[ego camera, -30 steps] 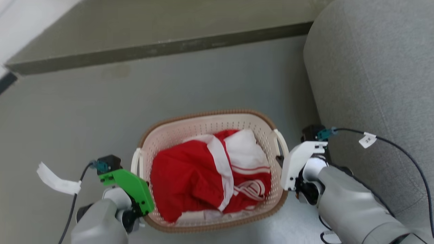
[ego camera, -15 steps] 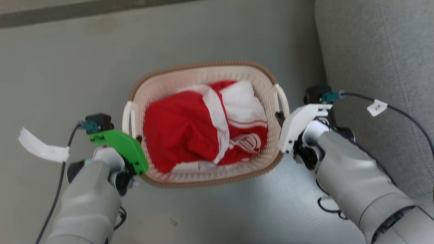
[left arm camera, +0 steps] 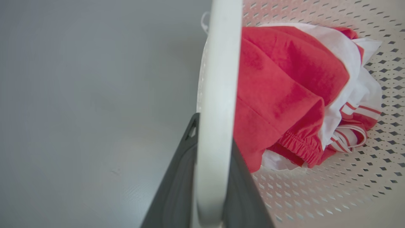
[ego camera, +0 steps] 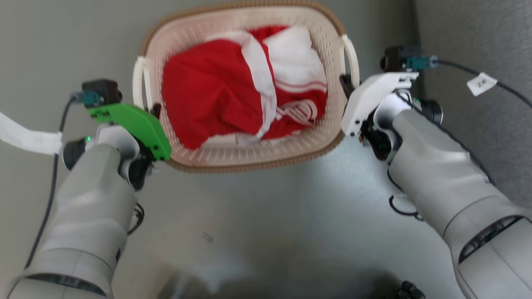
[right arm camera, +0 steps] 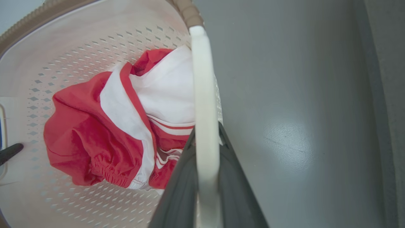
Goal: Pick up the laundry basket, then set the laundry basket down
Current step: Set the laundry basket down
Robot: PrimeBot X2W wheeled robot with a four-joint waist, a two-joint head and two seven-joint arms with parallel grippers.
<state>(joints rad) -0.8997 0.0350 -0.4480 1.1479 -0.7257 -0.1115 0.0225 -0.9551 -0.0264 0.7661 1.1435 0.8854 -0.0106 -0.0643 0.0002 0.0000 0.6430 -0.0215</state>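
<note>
Stage: pick-up judged under way or done; set-down remains.
Basket point(ego camera: 266, 151): between the arms, over grey floor point(ego camera: 270, 216); contact with the floor cannot be told.
Contents: one crumpled red-and-white garment point(ego camera: 232, 91), covering most of the bottom.
Left gripper point(left arm camera: 215, 177): clamped on the basket's left handle point(left arm camera: 218, 79).
Right gripper point(right arm camera: 207, 177): clamped on the right handle point(right arm camera: 202, 79).

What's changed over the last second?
The head camera moved: the basket now shows higher and larger, with more forearm in view; probably lowered. Unchanged: left gripper and right gripper stay clamped on its handles; the clothes lie as before.
</note>
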